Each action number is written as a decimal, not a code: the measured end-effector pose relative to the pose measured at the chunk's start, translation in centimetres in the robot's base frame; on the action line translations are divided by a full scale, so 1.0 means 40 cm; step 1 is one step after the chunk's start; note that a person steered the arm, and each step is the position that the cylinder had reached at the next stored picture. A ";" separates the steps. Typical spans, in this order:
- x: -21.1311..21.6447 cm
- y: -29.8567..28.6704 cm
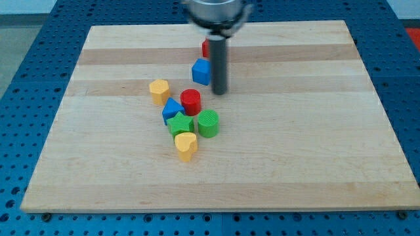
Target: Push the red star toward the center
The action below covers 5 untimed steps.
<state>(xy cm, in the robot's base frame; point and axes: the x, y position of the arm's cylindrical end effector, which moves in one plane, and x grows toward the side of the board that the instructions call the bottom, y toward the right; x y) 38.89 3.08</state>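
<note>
A red block (pixel 205 48), likely the red star, sits near the view's top, mostly hidden behind the rod. My tip (pixel 219 92) rests on the board just below it, at the right of a blue cube (pixel 201 71). A red cylinder (pixel 191 101) stands lower left of the tip. Below it lie a blue block (pixel 172 109), a green star (pixel 180 124) and a green cylinder (pixel 209 123).
A yellow block (pixel 159 91) lies to the left of the red cylinder. A yellow heart (pixel 186 145) lies below the green star. The wooden board (pixel 315 131) sits on a blue perforated table (pixel 39 39).
</note>
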 end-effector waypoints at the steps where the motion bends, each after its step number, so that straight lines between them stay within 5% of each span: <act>1: -0.120 0.040; 2: -0.199 -0.130; 3: 0.046 -0.227; 4: 0.079 -0.351; 5: 0.007 -0.200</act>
<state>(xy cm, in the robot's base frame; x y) 39.15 -4.91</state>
